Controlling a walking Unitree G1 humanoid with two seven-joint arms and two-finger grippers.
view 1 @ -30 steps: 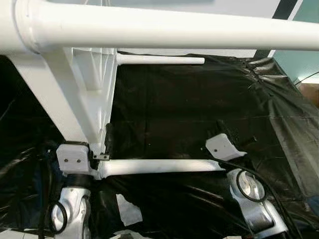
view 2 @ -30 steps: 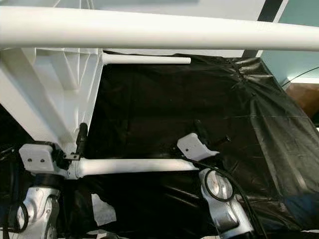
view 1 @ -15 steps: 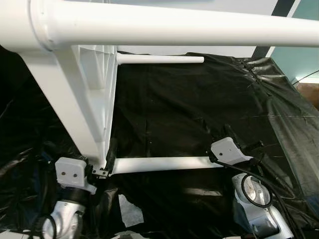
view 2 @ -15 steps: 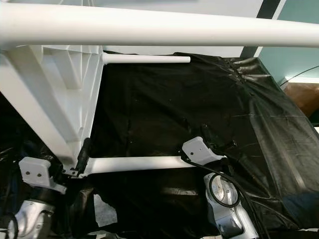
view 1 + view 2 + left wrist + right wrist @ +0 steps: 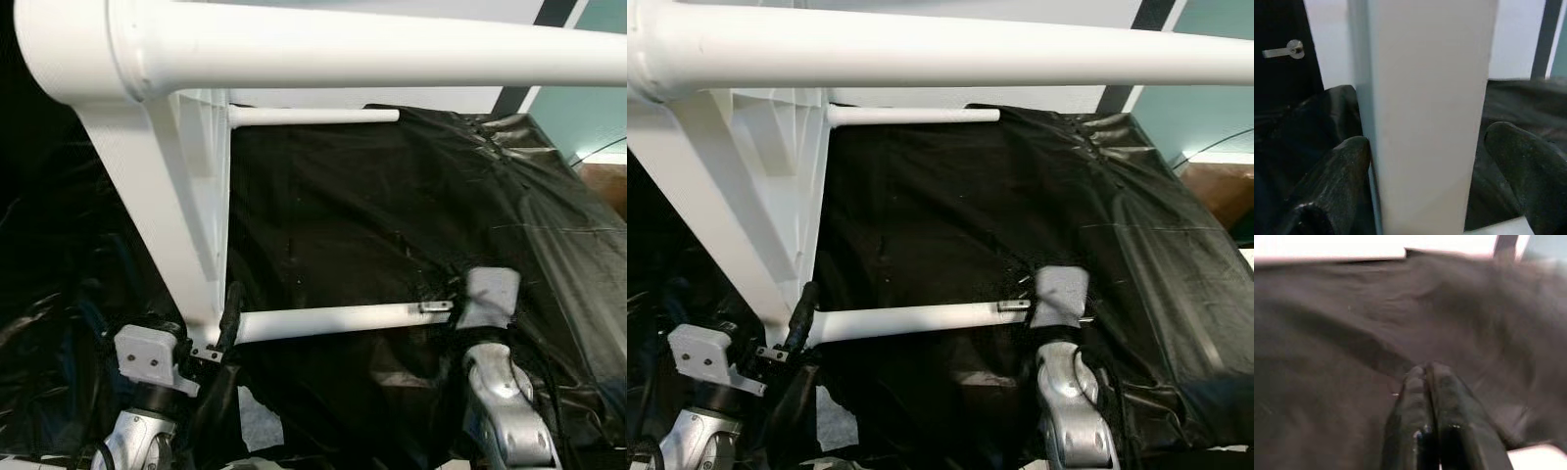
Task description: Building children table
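the left gripper (image 5: pixel 1425 161) has its two black fingers (image 5: pixel 1337 181) spread to either side of a white panel of the table frame (image 5: pixel 186 225), one finger touching the panel, the other standing slightly off it — a loose bracing hold, likely meant to keep the frame tipped on its side. from the head views that gripper sits low on the robot's left at the base of the frame, just beside where the lowest white leg (image 5: pixel 333 319) meets it. the right gripper (image 5: pixel 1427 382) has its fingers pressed together on nothing, above the black plastic sheet (image 5: pixel 392 196); its wrist is near the free end of that leg, probably released from it. two more legs stick out of the frame: a far leg (image 5: pixel 313 116) and a near leg (image 5: pixel 392 44) across the top. the sheet presumably protects the surface beneath.
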